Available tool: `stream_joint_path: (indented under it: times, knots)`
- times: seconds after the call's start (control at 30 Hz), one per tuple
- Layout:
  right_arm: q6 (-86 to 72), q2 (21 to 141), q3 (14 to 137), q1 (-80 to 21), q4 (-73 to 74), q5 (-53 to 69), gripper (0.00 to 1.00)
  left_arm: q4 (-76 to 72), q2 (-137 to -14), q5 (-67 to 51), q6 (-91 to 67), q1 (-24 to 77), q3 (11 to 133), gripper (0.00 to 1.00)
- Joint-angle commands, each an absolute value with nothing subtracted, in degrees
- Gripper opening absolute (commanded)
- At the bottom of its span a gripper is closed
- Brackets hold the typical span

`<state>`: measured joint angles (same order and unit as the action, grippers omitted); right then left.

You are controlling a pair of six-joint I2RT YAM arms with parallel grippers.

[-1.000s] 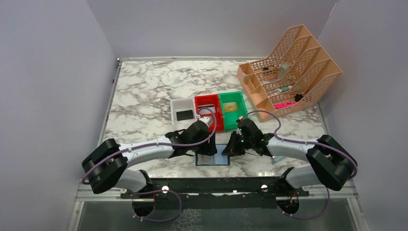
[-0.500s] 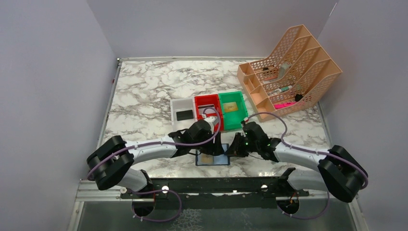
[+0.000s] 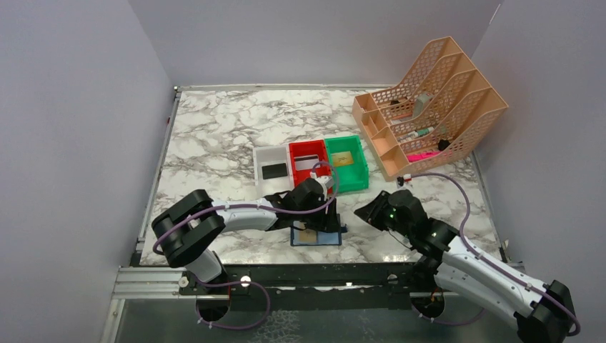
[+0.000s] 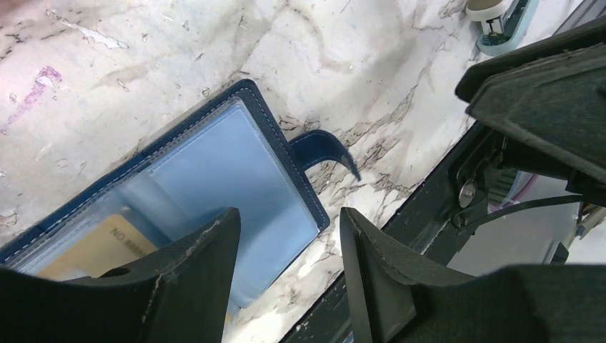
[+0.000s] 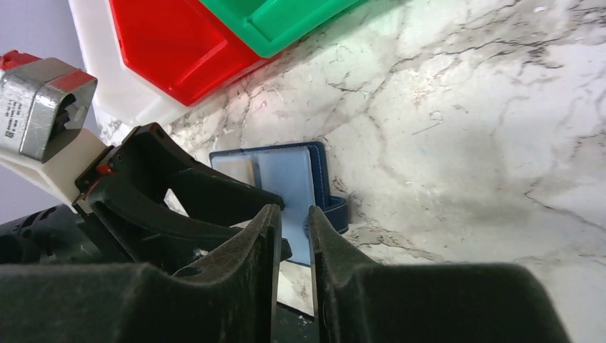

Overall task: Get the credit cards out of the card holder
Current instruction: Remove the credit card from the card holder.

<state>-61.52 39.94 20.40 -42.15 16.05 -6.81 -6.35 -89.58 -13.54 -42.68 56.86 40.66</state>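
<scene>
The card holder (image 3: 316,236) lies open and flat near the table's front edge, navy outside and pale blue inside (image 4: 236,171), its snap tab (image 4: 323,146) sticking out to the right. A gold credit card (image 4: 100,246) shows through its left sleeve. My left gripper (image 4: 289,221) hangs open low over the holder (image 5: 286,175), one finger above the blue page and the other beyond the holder's edge. My right gripper (image 5: 293,214) is to the right of the holder (image 3: 371,209), apart from it, its jaws a narrow gap apart with nothing between them.
White (image 3: 265,154), red (image 3: 307,146) and green (image 3: 359,171) bins stand in a row behind the holder. A black card (image 3: 274,171) lies in the white bin, a gold one (image 3: 344,159) in the green. A peach mesh organiser (image 3: 429,100) fills the back right. A small silver-blue object (image 4: 497,21) lies near the rail.
The right arm has pulled back to the right, away from the holder, and its jaws have parted a little. The left gripper has shifted right over the holder.
</scene>
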Motion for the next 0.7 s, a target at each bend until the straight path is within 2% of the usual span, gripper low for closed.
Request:
stream_joint_path:
  times: [0.0,0.13,0.47,0.67]
  knots:
    - [-63.5,35.7,18.1,-42.3,19.1,-11.1,0.27,-5.6,-88.3,-12.1,-43.0,57.4,41.6,0.56]
    - [-60.0,36.4,17.8,-42.3,12.8,-5.3,0.27,-0.1,-83.0,-6.1,-41.4,57.4,42.1,0.57]
    - [-47.7,48.0,24.8,-42.3,3.4,8.3,0.25,13.4,-73.3,10.4,-42.8,57.1,40.9,0.59]
    - [-43.7,56.6,29.4,-42.8,2.9,13.5,0.34,18.2,-66.1,19.1,-47.1,55.9,37.4,0.60]
